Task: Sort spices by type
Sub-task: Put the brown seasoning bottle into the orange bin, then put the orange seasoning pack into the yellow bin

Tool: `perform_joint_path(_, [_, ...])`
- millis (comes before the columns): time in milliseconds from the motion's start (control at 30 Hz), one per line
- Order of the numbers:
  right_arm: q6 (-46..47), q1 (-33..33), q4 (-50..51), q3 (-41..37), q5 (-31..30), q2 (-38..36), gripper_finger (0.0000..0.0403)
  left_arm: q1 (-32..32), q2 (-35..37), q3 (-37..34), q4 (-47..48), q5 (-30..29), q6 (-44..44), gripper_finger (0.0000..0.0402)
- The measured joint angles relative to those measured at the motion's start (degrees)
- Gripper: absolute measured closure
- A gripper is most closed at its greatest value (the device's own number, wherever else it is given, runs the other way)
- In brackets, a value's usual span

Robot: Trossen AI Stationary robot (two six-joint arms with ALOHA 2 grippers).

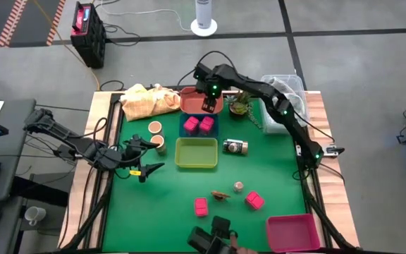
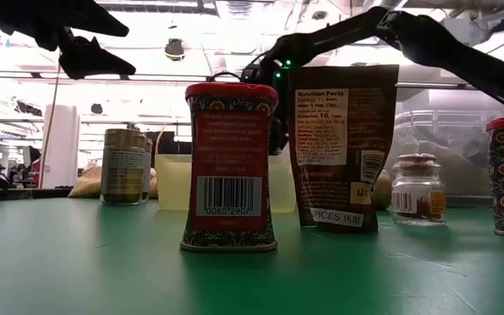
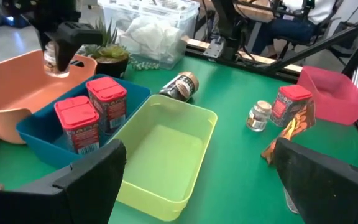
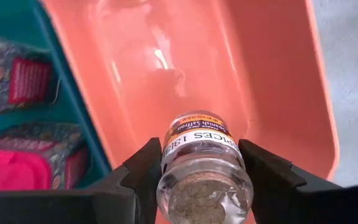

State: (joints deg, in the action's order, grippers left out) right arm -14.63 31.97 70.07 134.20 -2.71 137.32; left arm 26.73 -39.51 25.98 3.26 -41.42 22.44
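Note:
My right gripper (image 1: pixel 208 106) hangs over the orange bin (image 1: pixel 192 95) at the table's far side, shut on a small clear glass spice jar (image 4: pixel 201 168). Beside that bin, a blue bin (image 1: pixel 189 134) holds two red-lidded jars (image 3: pixel 107 99) standing upright. A lime bin (image 1: pixel 196 164) stands nearer, and a dark jar (image 1: pixel 235 147) lies on its side to its right. Toward the near edge stand two pink-red jars (image 1: pixel 201 206), a small glass jar (image 1: pixel 238 186) and a brown pouch (image 1: pixel 222 194). Two tan jars (image 1: pixel 156 134) stand near my open left gripper (image 1: pixel 149 157). My right gripper pinches the small glass jar by its two sides (image 4: pixel 166 155) between its two fingers. The fingers come from above, pointing steeply down. The jar hangs clear above the orange bin's floor (image 3: pixel 17 87), seen in the left wrist view under the fingers (image 3: pixel 58 59).
A yellow cloth (image 1: pixel 146 100) lies at the far left. A spiky green plant (image 1: pixel 240 106) and a clear plastic box (image 1: pixel 284 88) stand at the far right. A pink bin (image 1: pixel 292 231) sits at the near right corner. Bare green mat lies between the lime bin and the near jars.

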Motion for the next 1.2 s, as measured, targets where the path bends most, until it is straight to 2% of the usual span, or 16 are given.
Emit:
perform_joint_path(267, [-0.5,0.8,-0.7,-0.4,2.8,0.4,0.0186,0.0,-0.3,0.0,-0.2,0.0,0.3,0.0013])
perform_joint_path(567, [-0.9,1.4,2.0,-0.5,6.0,3.6,0.0137,0.0,-1.3,0.0,-0.3,0.0,0.6,0.0013])
perform_joint_path(767, [-0.9,1.5,0.1,-0.2,5.5,3.1,0.0128,-0.1,-1.5,0.0,-0.2,0.0,0.7,0.0013])
perform_joint_path(1033, [-2.6,-0.2,1.5,0.7,0.0,-4.1,0.0127,-0.1,-1.5,0.0,-0.1,0.0,0.3,0.0013])
perform_joint_path(1200, [-2.4,-5.7,7.0,0.6,-0.2,-10.1,0.0127,0.0,-1.5,0.0,0.2,0.0,0.3,0.0013])
